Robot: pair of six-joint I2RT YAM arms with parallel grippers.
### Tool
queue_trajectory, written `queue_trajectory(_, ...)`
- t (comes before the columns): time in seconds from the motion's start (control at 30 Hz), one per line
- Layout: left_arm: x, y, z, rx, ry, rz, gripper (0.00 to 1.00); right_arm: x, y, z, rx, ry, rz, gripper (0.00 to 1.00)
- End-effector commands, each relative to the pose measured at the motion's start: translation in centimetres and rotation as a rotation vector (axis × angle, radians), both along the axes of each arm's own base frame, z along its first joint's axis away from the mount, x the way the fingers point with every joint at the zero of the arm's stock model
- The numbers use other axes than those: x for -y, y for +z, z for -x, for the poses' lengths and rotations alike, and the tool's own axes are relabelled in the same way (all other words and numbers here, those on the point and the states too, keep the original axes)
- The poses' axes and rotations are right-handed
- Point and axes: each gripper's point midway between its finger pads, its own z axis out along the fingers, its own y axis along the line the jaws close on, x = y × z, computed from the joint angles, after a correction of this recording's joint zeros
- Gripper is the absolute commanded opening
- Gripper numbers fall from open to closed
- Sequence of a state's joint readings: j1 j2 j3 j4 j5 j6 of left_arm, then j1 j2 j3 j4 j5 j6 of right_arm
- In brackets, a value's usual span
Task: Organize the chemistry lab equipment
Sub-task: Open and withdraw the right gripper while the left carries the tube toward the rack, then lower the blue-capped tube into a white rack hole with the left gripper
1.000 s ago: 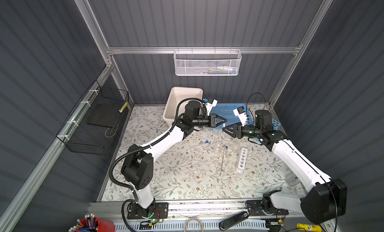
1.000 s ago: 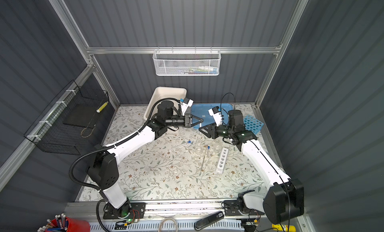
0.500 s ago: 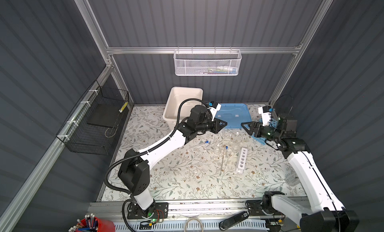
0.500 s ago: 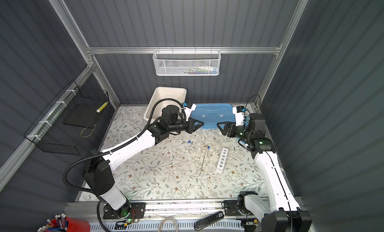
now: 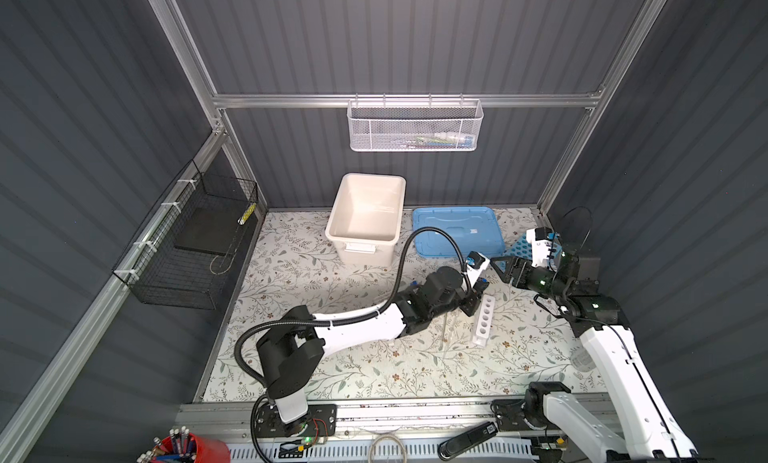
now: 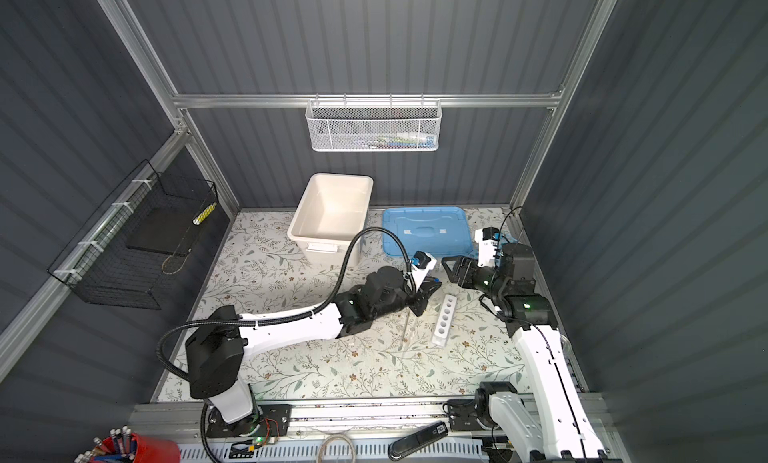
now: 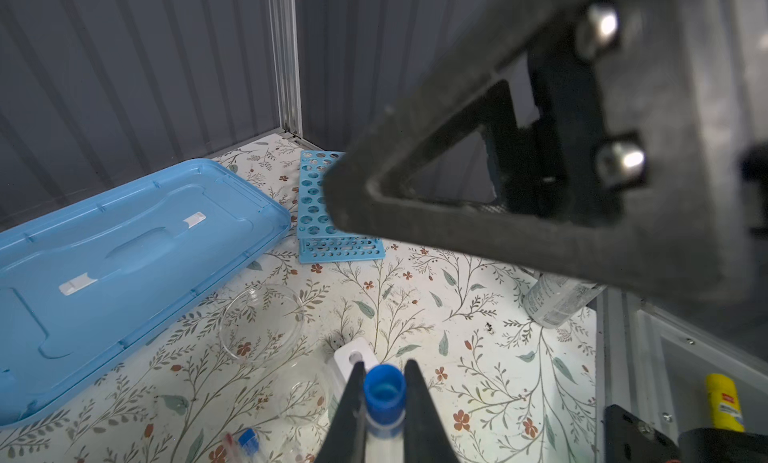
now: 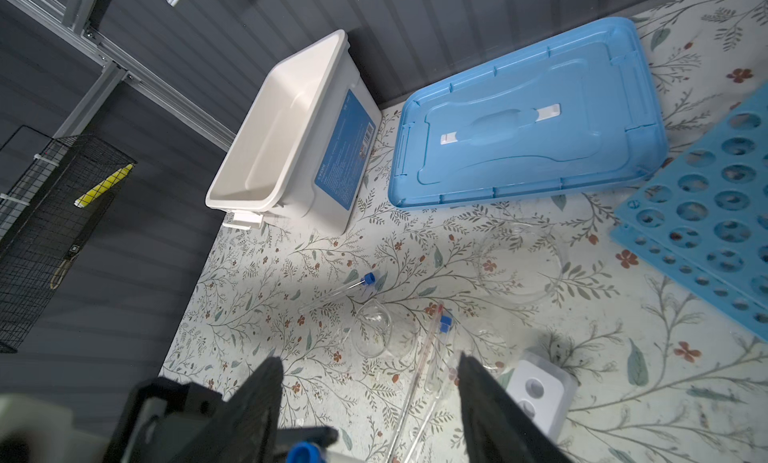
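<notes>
Left fingers [image 7: 351, 415] are closed on a blue-capped test tube [image 7: 384, 392]. The cap sits between the fingertips and the clear body hangs down below it, so the long axis lies roughly across the fingers.

The small white tube rack [image 7: 345, 363] lies just past the fingertips, its end hole right beside the cap. I can't tell whether they touch. In a top view the rack [image 5: 483, 321] lies flat on the table [image 5: 353, 369] with its row of holes running away from the fingers.

Right fingers [image 8: 259, 398] are spread wide with nothing between them. They hang above the table, well apart from the white rack and nearer the sky-blue rack [image 8: 706, 207].

Two more capped tubes [image 8: 337, 292] lie loose on the table, out in front of the right fingers.

Judgement:
- Step in hand is seating the held tube in the white rack.
- The left arm is clearly the nearer one.
- The move turns on lining the tube's axis up over the end hole. The cap is up now, so the closed end already points down.
- Risk is clipping the rack edge and tipping it.
</notes>
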State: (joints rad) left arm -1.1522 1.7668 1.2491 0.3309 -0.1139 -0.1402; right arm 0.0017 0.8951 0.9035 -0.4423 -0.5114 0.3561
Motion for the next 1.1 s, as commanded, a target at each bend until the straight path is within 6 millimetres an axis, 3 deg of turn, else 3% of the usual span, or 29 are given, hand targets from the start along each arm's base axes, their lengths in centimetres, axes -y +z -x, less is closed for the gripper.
queue_trajectory(0.0,0.4,-2.3,-0.5,0.146,0.074,-0.07,0.08,0.3,-0.3,0.6,0.004,-0.013,0.008,0.68)
queue_trajectory(0.27,0.3,-5.2,-0.5,0.169,0.117,0.013,0.07,1.8,-0.9,2.6,0.005,-0.083,0.056,0.69)
queue_trajectory(0.67,0.8,-4.5,0.7,0.099,0.101,0.138,0.09,4.4,-2.1,4.5,-0.077,-0.201,0.081,0.69)
queue_trajectory(1.07,3.4,-7.1,0.4,0.126,0.1,0.155,0.09,4.9,-2.4,5.3,-0.088,-0.218,0.078,0.69)
